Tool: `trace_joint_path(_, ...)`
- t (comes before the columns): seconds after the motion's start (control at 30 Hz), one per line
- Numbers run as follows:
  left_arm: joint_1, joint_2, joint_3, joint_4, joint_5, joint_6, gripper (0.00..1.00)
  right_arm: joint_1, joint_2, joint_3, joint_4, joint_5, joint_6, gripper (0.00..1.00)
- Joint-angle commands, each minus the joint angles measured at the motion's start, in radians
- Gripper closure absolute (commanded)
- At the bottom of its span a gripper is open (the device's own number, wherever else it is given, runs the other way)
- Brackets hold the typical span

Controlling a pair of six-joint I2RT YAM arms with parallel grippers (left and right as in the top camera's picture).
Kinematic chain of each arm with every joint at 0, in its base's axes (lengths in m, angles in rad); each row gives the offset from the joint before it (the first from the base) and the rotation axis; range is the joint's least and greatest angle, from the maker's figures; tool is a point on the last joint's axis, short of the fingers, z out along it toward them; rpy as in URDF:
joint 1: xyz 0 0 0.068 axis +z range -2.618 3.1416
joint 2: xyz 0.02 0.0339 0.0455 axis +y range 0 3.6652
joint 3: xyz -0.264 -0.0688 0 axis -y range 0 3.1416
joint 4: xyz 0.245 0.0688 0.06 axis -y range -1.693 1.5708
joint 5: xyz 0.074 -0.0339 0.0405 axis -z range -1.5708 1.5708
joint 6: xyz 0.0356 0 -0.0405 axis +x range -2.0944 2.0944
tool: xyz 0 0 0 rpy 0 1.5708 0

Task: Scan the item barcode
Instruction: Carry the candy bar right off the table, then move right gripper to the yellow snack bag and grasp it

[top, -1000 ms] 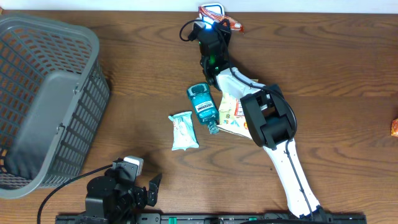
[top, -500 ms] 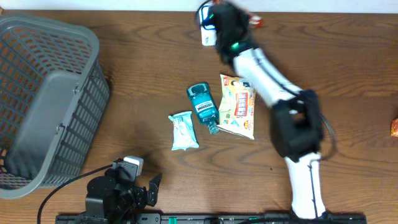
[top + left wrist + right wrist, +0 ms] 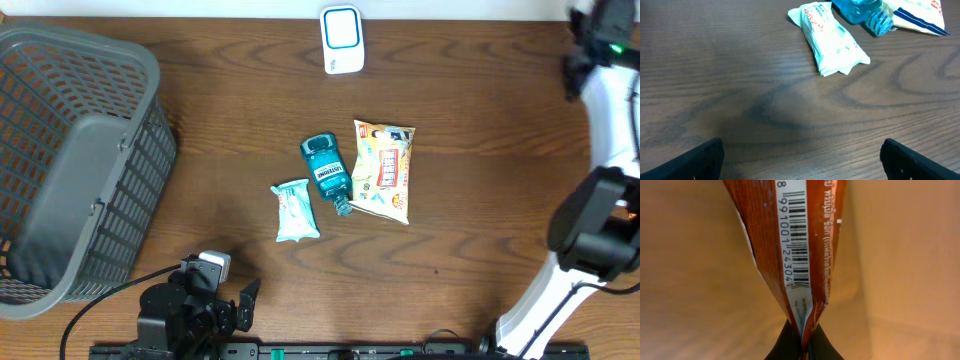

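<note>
At your far left a grey slatted basket sits on the wooden surface. Near the front edge, the left claw sits low with its jaws spread wide and nothing between them. Ahead of it lies a white-and-green packet. Just to its right a teal mouthwash bottle lies on its side, cap toward the front. At the back edge the white scanner lies flat, well apart from the rest. A yellow snack bag lies just beside the bottle on its right. At the far right the right arm runs toward the back corner. Its claw is pinched fully closed on the end seam of a red-orange sachet. The sachet is held off the surface with its barcode facing the wrist camera, well apart from the scanner.
</note>
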Motion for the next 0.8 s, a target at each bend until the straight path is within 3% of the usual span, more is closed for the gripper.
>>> trace_joint_path(0.0,-0.001,-0.005,0.002,-0.013,0.005,-0.002,0.01,-0.120,0.025,-0.090,0.019,-0.044,0.131,0.99)
trace_joint_path(0.13,0.000,-0.005,0.002,-0.013,0.005,-0.002,0.01,-0.243,0.027,-0.166,0.072,-0.085,0.192,0.97)
trace_joint_path(0.23,-0.001,-0.005,0.002,-0.013,0.005,-0.002,0.01,-0.270,0.026,-0.165,0.071,-0.132,0.251,0.86)
trace_joint_path(0.27,-0.001,-0.005,0.002,-0.013,0.005,-0.002,0.01,-0.270,0.026,-0.165,0.071,-0.132,0.252,0.70)
trace_joint_path(0.3,0.000,-0.005,0.002,-0.013,0.005,-0.002,0.01,-0.267,0.020,-0.163,0.071,-0.132,0.265,0.12)
trace_joint_path(0.33,-0.001,-0.005,0.002,-0.013,0.005,-0.002,0.01,-0.261,0.004,-0.160,0.066,-0.136,0.304,0.01)
trace_joint_path(0.5,0.000,-0.005,0.002,-0.013,0.005,-0.002,0.00,-0.225,-0.155,-0.158,0.064,-0.385,0.391,0.01)
trace_joint_path(0.63,-0.001,-0.005,0.002,-0.013,0.005,-0.002,0.01,-0.171,-0.326,-0.158,0.037,-0.700,0.551,0.01)
trace_joint_path(0.77,0.000,-0.005,0.002,-0.013,0.005,-0.002,0.01,-0.048,-0.399,-0.158,-0.066,-0.858,0.713,0.01)
